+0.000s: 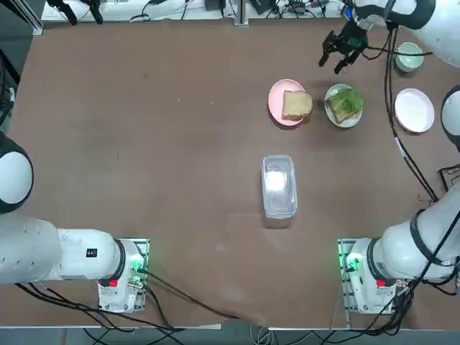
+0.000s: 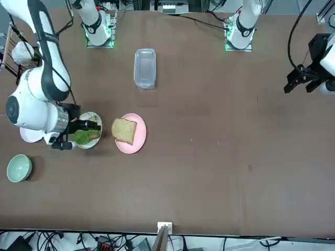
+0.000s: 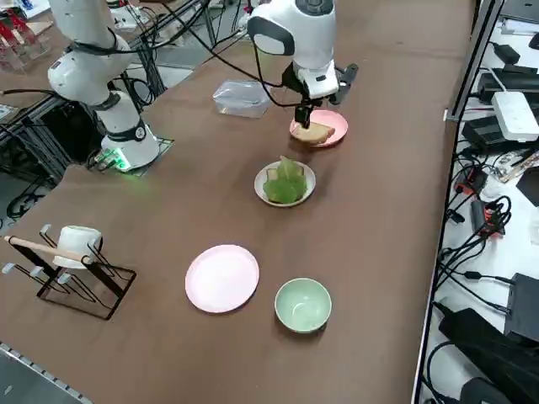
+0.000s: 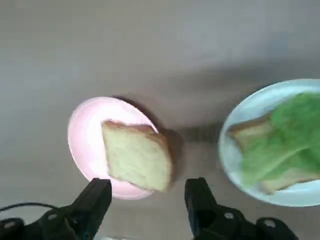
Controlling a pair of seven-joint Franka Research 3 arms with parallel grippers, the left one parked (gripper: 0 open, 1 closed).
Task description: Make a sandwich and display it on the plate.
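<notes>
Hovering above the table with its two black fingers spread apart and nothing between them, the right gripper (image 4: 147, 202) hangs over the two plates of food. In the wrist view the fingers (image 4: 95, 200) frame the near edge of the pink plate (image 4: 82, 137). On that pink plate lies a single tan bread slice (image 1: 296, 105), one corner reaching over the rim. Just beside it, not touching, sits the small white plate (image 1: 332, 113) with the other bread slice (image 4: 250, 132) on it and a green lettuce leaf (image 1: 348, 102) laid on top, so the sandwich is only half built; the leaf is uncovered and spills toward the plate's edge. In the side view the gripper (image 3: 305, 111) stands higher than both plates, closer to the pink one, the wrist pointing down. Nearer the arm bases, well apart from the plates, a clear plastic container (image 1: 279, 185) rests on the brown table (image 1: 144, 180). Out at the robot's right side lie a second, empty plate (image 1: 414, 109) – pale pink in the side view – and a small pale-green bowl (image 1: 409, 56), close to one another. A wire rack (image 3: 72, 265) holding a white cup (image 3: 76, 240) stands at the table's left edge in the side view.
</notes>
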